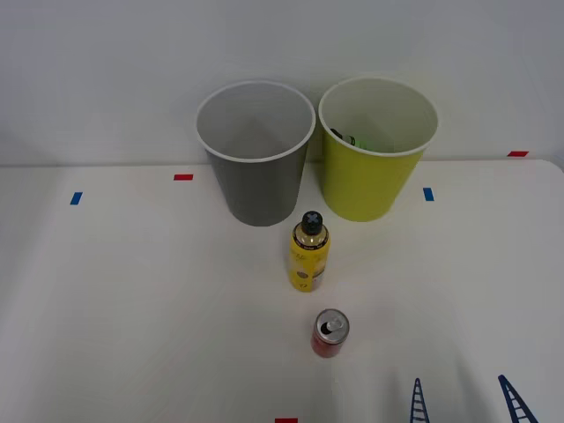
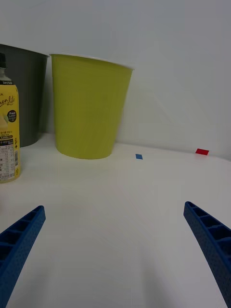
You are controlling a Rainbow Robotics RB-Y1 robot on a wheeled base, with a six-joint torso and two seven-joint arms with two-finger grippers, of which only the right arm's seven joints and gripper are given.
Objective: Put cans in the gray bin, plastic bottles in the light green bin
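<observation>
Gripper [image 1: 467,401] sat wide open, empty, near right; can [image 1: 330,333] upright just left, bottle [image 1: 309,251] upright beyond it.

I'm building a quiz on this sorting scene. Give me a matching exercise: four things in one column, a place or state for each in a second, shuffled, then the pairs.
Things:
1. red can
2. yellow bottle
3. gray bin
4. right gripper

Places or states:
A. open, holding nothing
B. left of the light green bin
C. upright between the can and the bins
D. nearest the robot on the table

Pairs: 1-D, 2-C, 3-B, 4-A
</observation>
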